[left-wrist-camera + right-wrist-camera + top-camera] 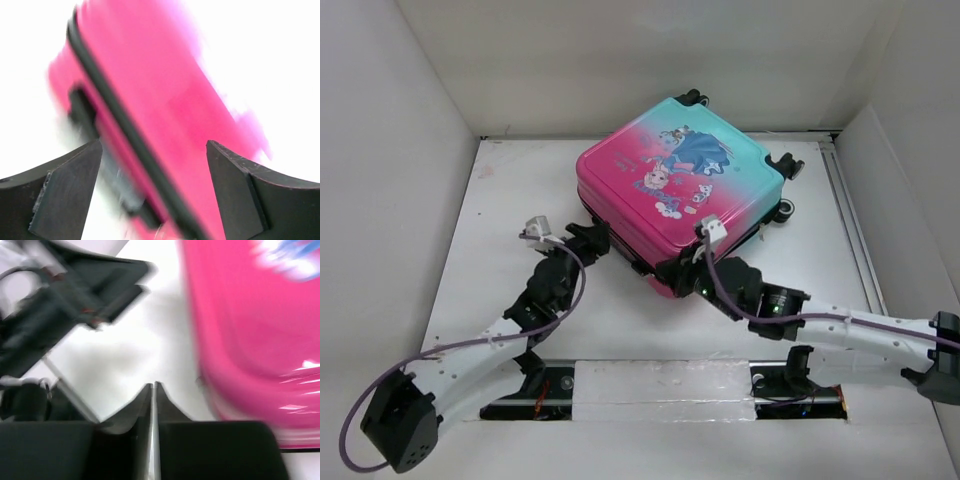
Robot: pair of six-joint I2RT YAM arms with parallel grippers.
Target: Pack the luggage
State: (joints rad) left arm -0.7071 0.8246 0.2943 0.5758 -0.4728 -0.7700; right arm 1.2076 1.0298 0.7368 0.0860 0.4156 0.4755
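Two robot arms work the near side of the luggage [685, 185], which lies flat with its lid facing up on the white table [510, 200], wheels [782, 163] pointing to 2 o'clock. The left gripper [154, 144] has its fingers spread wide at the case's 8 o'clock corner, facing the black zipper trim [115, 115] and clamping nothing. The right gripper [153, 387] hovers at the 6 o'clock edge, fingers pressed together and empty. The closing stage appears to be in hand. The next move likely calls for finding the zipper pull, which the blurred wrist views do not show.
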